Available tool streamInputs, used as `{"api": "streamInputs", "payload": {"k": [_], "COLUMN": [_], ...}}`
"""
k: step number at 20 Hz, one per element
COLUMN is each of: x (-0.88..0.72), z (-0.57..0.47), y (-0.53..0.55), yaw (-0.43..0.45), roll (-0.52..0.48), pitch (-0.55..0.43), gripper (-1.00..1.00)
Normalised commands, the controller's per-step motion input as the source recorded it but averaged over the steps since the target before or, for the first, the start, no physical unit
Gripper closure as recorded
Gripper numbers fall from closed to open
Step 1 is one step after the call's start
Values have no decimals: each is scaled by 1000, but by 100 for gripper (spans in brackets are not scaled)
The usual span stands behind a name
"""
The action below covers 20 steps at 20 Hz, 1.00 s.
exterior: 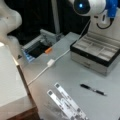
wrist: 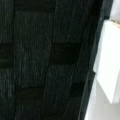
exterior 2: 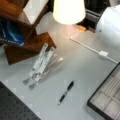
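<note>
A grey table (exterior: 62,77) seen from two sides; the gripper does not show clearly in any view, so whether it is wide, narrow or holding something cannot be told; the white arm (exterior: 87,6) with a blue light shows, at a front view's top, above a shallow box (exterior: 96,53) of open compartments.

A black pen (exterior: 92,89) lies flat below the box, well apart from the arm, its long axis running left to right; a folded metal stand (exterior: 66,102) lies nearer a front view's bottom; a white cable (exterior: 50,62) crosses the table towards an orange piece (exterior: 48,50).

Only in a front view do a lamp shade (exterior 2: 68,11) and a wooden shelf (exterior 2: 27,47) appear; the wrist view shows just dark ribbed cloth (wrist: 37,60) and a white block (wrist: 107,62).
</note>
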Motion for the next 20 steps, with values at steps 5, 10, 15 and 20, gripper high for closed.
{"api": "streamInputs", "payload": {"k": [5, 10, 15, 20], "x": [113, -59, -224, -365], "z": [203, 140, 79, -61], "y": [-314, -329, -428, -392], "yaw": [179, 181, 147, 105], "roll": [-153, -227, -326, -477], "pitch": [91, 119, 113, 89], "gripper": [-100, -100, -100, -100]}}
